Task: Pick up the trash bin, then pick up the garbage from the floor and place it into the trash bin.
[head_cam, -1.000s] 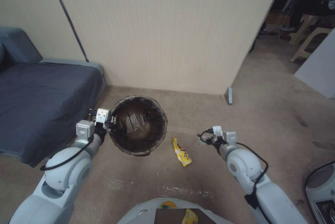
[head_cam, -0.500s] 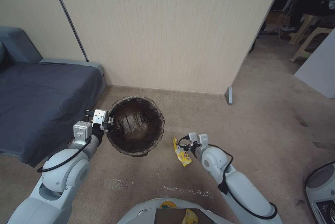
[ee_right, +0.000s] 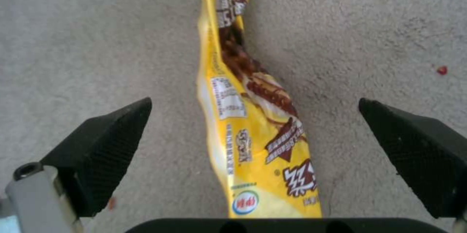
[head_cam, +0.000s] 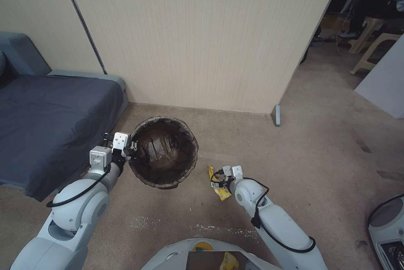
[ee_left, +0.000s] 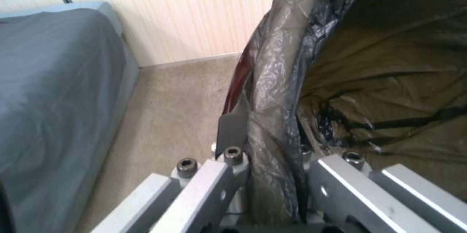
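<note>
The trash bin [head_cam: 163,151], round with a dark bag folded over its rim, is held by my left gripper [head_cam: 127,149], which is shut on the rim's left side. In the left wrist view the bagged rim [ee_left: 272,109] runs between the metal fingers [ee_left: 233,141]. A yellow wrapper [head_cam: 219,183], the garbage, lies flat on the tan carpet floor [head_cam: 328,144] just right of the bin. My right gripper [head_cam: 222,181] hovers directly over it, open. In the right wrist view the yellow wrapper [ee_right: 253,116] lies between the two black pads [ee_right: 104,138], which stand apart on either side.
A grey sofa [head_cam: 46,123] stands at the left, close to my left arm. A beige partition wall [head_cam: 202,38] rises behind the bin. Open carpet stretches to the right; a white machine base [head_cam: 389,228] sits at the lower right corner.
My right arm has swung left and down, from the open carpet to directly over the yellow wrapper. The left gripper and the bin have shifted slightly.
</note>
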Motion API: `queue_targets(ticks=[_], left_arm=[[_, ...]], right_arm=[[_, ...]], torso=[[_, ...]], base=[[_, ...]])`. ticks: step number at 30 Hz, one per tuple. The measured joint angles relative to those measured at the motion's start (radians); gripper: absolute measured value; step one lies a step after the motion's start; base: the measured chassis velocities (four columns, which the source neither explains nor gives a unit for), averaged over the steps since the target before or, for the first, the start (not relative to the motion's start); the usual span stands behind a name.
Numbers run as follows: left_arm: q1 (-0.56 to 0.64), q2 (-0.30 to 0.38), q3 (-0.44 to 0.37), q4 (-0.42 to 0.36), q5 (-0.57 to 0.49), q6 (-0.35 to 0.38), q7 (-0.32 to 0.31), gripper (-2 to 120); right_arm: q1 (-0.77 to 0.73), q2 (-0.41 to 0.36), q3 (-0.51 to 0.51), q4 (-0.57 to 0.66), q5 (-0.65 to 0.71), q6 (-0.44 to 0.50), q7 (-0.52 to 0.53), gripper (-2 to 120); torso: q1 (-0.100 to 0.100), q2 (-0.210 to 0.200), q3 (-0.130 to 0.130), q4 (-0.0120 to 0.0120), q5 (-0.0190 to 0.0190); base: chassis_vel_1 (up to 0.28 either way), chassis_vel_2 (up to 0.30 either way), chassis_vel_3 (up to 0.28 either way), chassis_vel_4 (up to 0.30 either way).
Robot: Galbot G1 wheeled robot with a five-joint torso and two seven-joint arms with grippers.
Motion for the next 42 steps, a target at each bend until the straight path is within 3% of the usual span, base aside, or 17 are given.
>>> queue_targets(ticks=[22, 30, 34, 35, 39, 42], left_arm=[[-0.012, -0.001, 0.011, 0.019, 0.009, -0.006, 0.007, 0], [-0.015, -0.001, 0.006, 0.028, 0.011, -0.011, 0.012, 0], [-0.017, 0.001, 0.005, 0.033, 0.011, -0.013, 0.013, 0], [-0.019, 0.000, 0.005, 0.037, 0.011, -0.014, 0.014, 0], [-0.021, -0.002, 0.009, 0.038, 0.011, -0.014, 0.012, 0], [-0.022, -0.002, 0.010, 0.039, 0.011, -0.014, 0.012, 0]], right_arm=[[0.090, 0.049, -0.034, -0.184, -0.053, 0.001, -0.032, 100], [0.071, 0.064, -0.026, -0.208, -0.084, 0.005, -0.055, 68], [0.064, 0.062, -0.021, -0.199, -0.085, 0.007, -0.056, 59], [0.061, 0.060, -0.019, -0.196, -0.085, 0.008, -0.056, 48], [0.060, 0.056, -0.019, -0.196, -0.085, 0.009, -0.059, 41], [0.061, 0.054, -0.017, -0.196, -0.085, 0.009, -0.060, 25]], torso=[[0.000, 0.000, 0.000, 0.0001, 0.0000], [0.000, 0.000, 0.000, 0.0001, 0.0001], [0.000, 0.000, 0.000, 0.0000, 0.0001], [0.000, 0.000, 0.000, 0.0000, 0.0000], [0.000, 0.000, 0.000, 0.0000, 0.0001], [0.000, 0.000, 0.000, 0.0000, 0.0001]], base=[[0.000, 0.000, 0.000, 0.000], [0.000, 0.000, 0.000, 0.000], [0.000, 0.000, 0.000, 0.000], [0.000, 0.000, 0.000, 0.000], [0.000, 0.000, 0.000, 0.000], [0.000, 0.000, 0.000, 0.000]])
